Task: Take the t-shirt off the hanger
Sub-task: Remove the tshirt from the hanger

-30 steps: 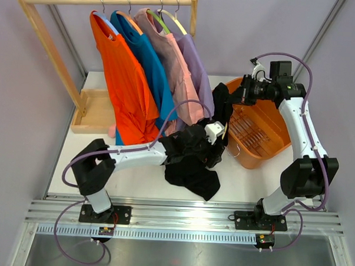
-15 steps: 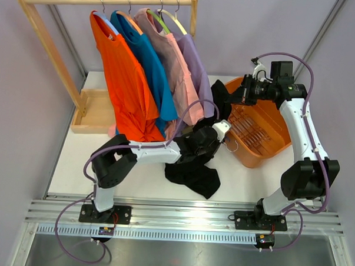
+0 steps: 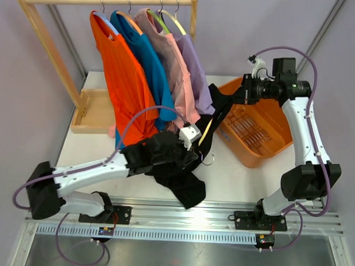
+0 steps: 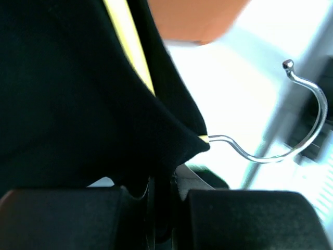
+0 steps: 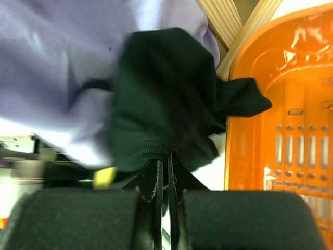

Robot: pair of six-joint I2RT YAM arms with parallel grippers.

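A black t-shirt (image 3: 189, 182) on a yellow hanger (image 3: 206, 129) is stretched between both arms above the table. My right gripper (image 3: 235, 95) is shut on the shirt's upper end (image 5: 161, 104), next to the basket rim. My left gripper (image 3: 188, 148) is shut on a fold of the black t-shirt (image 4: 78, 104) lower down, near the hanger's neck. In the left wrist view the yellow hanger (image 4: 130, 47) runs under the cloth, and its metal hook (image 4: 291, 140) sticks out free to the right. A bit of the yellow hanger (image 5: 105, 177) shows in the right wrist view.
An orange basket (image 3: 265, 143) stands at the right of the table. A wooden rack (image 3: 46, 42) at the back left carries orange (image 3: 123, 89), blue (image 3: 153, 73), pink (image 3: 174, 68) and purple (image 3: 195, 69) shirts on hangers. The purple shirt (image 5: 62, 62) hangs close to my right gripper.
My left gripper has shut on the black t-shirt, and the left arm has drawn back to the left and toward the near edge. The shirt and hanger hook shifted left with it. The right arm barely moved.
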